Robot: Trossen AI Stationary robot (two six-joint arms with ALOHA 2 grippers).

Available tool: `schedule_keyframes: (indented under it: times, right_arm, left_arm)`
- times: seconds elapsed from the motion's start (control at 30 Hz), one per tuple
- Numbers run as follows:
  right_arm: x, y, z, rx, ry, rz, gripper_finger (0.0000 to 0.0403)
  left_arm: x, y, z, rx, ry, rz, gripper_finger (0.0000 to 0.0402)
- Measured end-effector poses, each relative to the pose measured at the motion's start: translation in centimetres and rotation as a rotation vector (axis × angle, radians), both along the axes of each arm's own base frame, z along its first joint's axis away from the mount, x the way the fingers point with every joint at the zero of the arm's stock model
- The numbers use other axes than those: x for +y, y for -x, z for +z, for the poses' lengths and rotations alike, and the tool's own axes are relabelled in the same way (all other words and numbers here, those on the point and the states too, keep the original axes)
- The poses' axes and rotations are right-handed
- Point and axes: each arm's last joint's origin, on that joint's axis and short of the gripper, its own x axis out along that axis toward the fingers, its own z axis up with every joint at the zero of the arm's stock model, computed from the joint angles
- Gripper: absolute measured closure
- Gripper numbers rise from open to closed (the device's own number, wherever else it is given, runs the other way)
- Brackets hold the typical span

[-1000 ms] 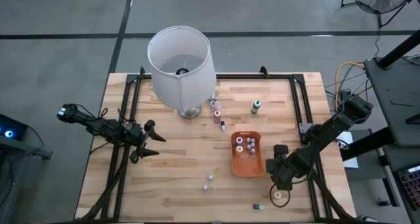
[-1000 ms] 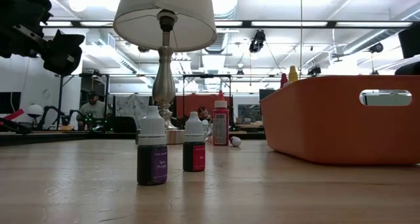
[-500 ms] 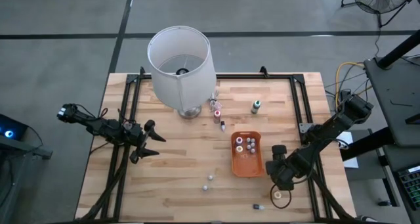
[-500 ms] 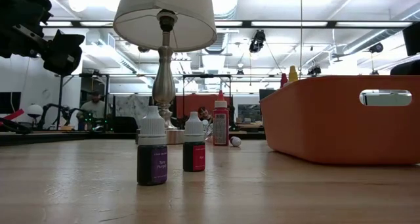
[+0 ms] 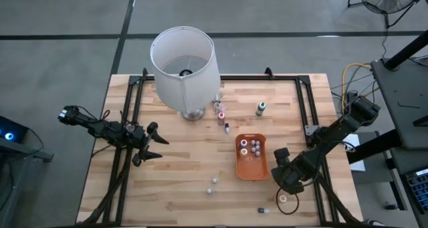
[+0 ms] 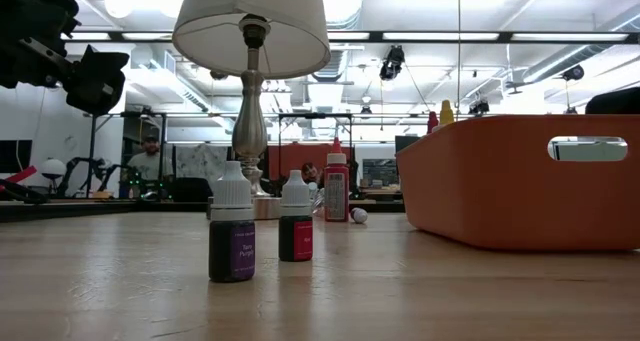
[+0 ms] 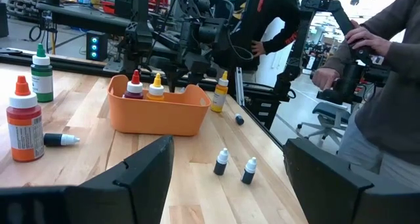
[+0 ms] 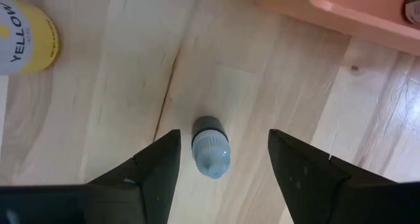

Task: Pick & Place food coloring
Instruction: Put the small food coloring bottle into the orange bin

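**table inventory: food colouring bottles, tray, lamp, two arms**

near edge of table (image 5: 174, 188):
- one small bottle lying on its side (image 5: 263, 209), dark body, close to the near edge toward the right corner; in the right wrist view another one stands capped and unheld on the bare wood between the two fingers (image 8: 210, 147).
- right gripper (image 5: 279, 162), above the wood just beside the tray's near right corner, over that standing bottle; jaws parted, grasping nothing.
- yellow bottle (image 8: 25, 37), marked "yellow", on the wood near the right gripper.
- two small upright bottles (image 5: 212, 185), white caps, purple and red labels, side by side in the near middle; seen close in the low view (image 6: 232, 237).

middle of table:
- orange tray (image 5: 252, 168), oblong, right of centre; several bottles stand inside at its far end (image 5: 251, 147), among them a red-capped and a yellow-capped one (image 7: 155, 88).
- left gripper (image 5: 155, 142), hanging over the left side of the table, well apart from every bottle; jaws released and wide, empty.

far half of table:
- small bottle lying flat (image 5: 227, 127), just beyond the tray's far left corner.
- red bottle (image 5: 220, 114), upright, just beside the lamp base.
- green bottle (image 5: 260, 108), upright, standing alone toward the far right.
- lamp (image 5: 184, 59), large white shade on a metal base, near the far edge left of centre.

beyond the table: a person (image 7: 387, 86) at a chair, seen in the left wrist view.
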Motion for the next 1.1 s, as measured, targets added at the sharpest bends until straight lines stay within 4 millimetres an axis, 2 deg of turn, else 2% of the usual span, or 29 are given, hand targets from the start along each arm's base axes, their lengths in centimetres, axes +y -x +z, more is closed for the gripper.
schedule_keyframes:
  times: [0.33, 0.83, 0.93, 1.1]
  right_arm:
    - [0.1, 0.1, 0.0, 0.018, -0.024, -0.023, 0.0194]
    - [0.1, 0.1, 0.1, 0.027, -0.052, -0.023, 0.034]
    - [0.1, 0.2, 0.5, 0.037, -0.068, -0.021, 0.035]
    - [-0.3, 0.6, 2.0, 0.042, -0.063, -0.022, 0.0344]
  left_arm:
    - [0.0, 0.0, 0.0, 0.0, 0.0, 0.0, 0.0143]
    - [0.0, 0.0, 0.0, 0.0, 0.0, 0.0, 0.0143]
    - [0.0, 0.0, 0.0, 0.0, 0.0, 0.0, 0.0143]
    - [0.0, 0.0, 0.0, 0.0, 0.0, 0.0, 0.0143]
